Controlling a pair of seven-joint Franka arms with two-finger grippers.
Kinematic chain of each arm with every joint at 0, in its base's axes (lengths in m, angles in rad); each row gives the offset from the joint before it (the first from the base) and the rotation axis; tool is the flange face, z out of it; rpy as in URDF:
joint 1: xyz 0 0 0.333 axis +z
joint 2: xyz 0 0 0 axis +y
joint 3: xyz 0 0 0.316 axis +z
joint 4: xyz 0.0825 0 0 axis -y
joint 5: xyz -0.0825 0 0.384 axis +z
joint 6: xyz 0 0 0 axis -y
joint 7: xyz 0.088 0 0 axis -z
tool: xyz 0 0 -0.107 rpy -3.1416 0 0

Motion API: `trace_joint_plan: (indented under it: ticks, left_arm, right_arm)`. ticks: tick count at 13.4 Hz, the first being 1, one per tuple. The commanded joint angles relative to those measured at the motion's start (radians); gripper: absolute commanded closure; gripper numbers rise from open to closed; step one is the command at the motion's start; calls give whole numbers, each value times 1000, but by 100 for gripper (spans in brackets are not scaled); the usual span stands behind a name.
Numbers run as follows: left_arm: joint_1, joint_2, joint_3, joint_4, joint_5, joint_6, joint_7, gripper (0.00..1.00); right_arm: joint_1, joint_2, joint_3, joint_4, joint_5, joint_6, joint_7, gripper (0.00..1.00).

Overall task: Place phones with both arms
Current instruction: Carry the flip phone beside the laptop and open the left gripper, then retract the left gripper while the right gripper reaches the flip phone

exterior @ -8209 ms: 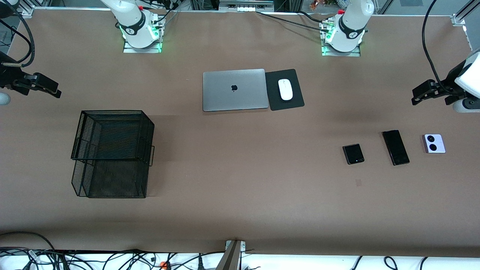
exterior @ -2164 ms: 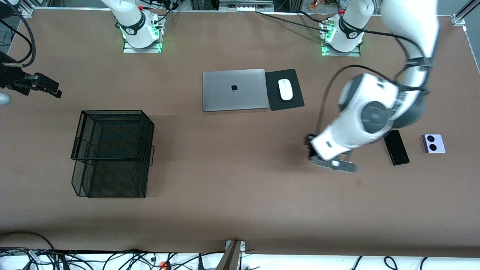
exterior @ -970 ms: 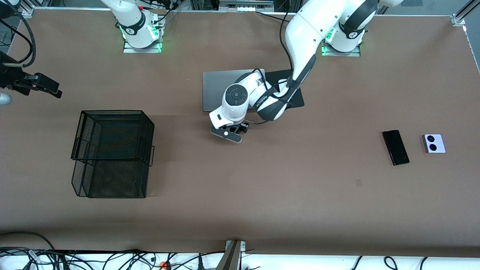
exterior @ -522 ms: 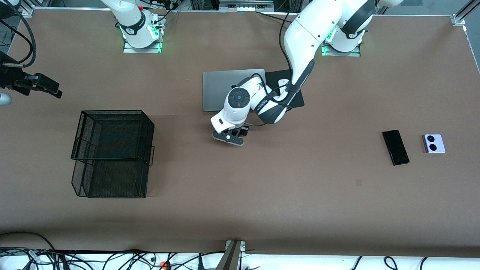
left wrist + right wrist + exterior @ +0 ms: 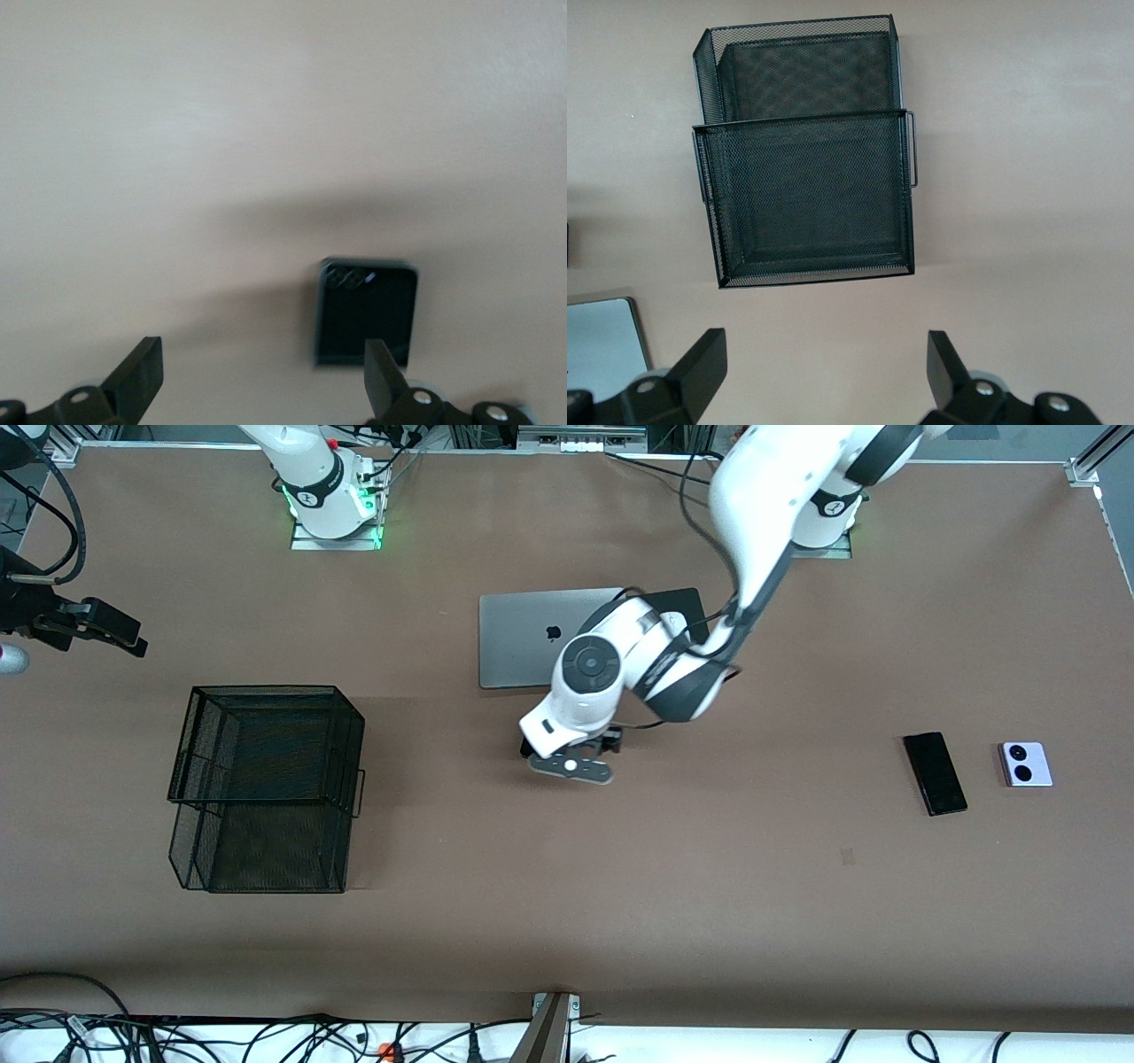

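A wide brown table [image 5: 461, 957] is filling nearly the whole front view, evenly lit from above, with soft shadows lying on its matte top. Aluminium frame rails [image 5: 585, 437] are running along the edge where the bases stand, and a bracket [image 5: 1088, 469] is sitting at one corner there. Along the edge nearest the front camera, tangled black cables [image 5: 177, 1036] are trailing over a white floor [image 5: 709, 1045], beside a grey metal post [image 5: 547, 1027].

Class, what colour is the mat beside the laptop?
Black; the mat shows best in the front view.
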Motion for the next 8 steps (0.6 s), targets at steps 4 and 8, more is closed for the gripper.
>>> trace_joint_plan:
  ticks: [4, 8]
  left_arm:
    - [173, -227, 1, -45, 86, -308, 18, 0]
    - [323, -359, 1, -42, 112, -465, 293, 0]
  right_arm:
    - [94, 12, 23, 3, 14, -7, 106, 0]
    - [310, 70, 24, 6, 17, 74, 442, 0]
